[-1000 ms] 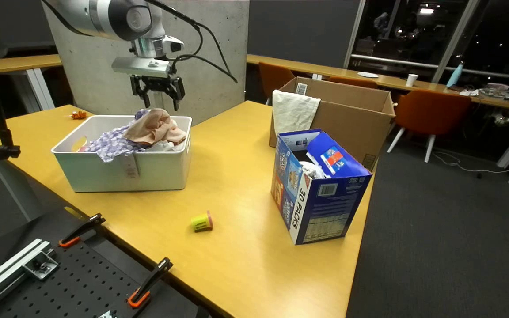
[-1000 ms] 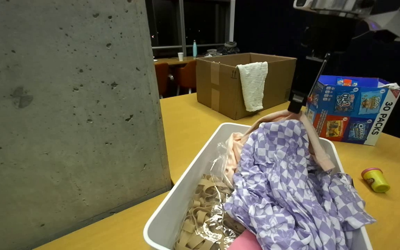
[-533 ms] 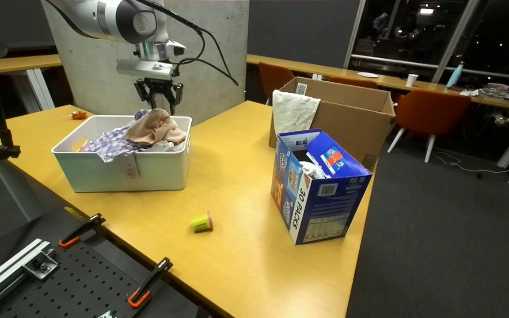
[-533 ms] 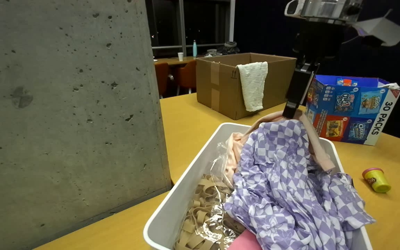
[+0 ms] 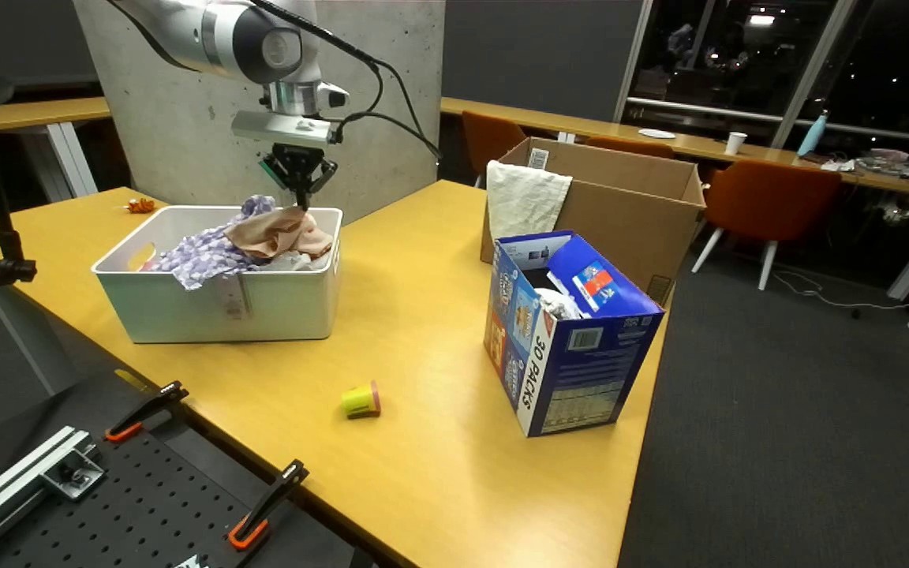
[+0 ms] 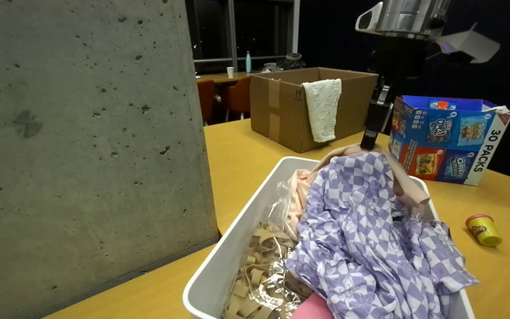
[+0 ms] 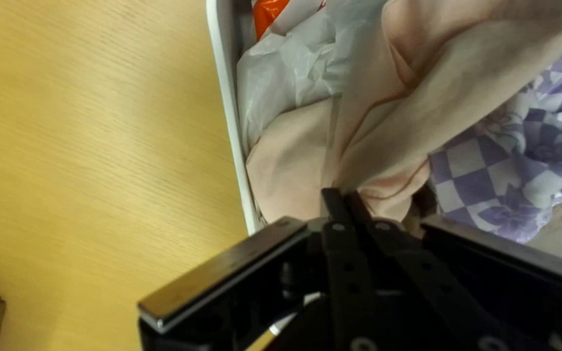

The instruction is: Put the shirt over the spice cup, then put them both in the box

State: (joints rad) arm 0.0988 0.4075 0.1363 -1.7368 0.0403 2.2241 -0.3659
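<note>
Shirt [image 5: 271,234] was pinched by gripper [image 5: 302,205]; slow lift was judged best, lest checked cloth [image 5: 203,251] at left be dragged.

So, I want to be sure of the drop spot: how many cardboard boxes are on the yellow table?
2: the large brown box, with a pale cloth draped over its rim, and the blue printed carton near it. Any behind them could be hidden.
</note>
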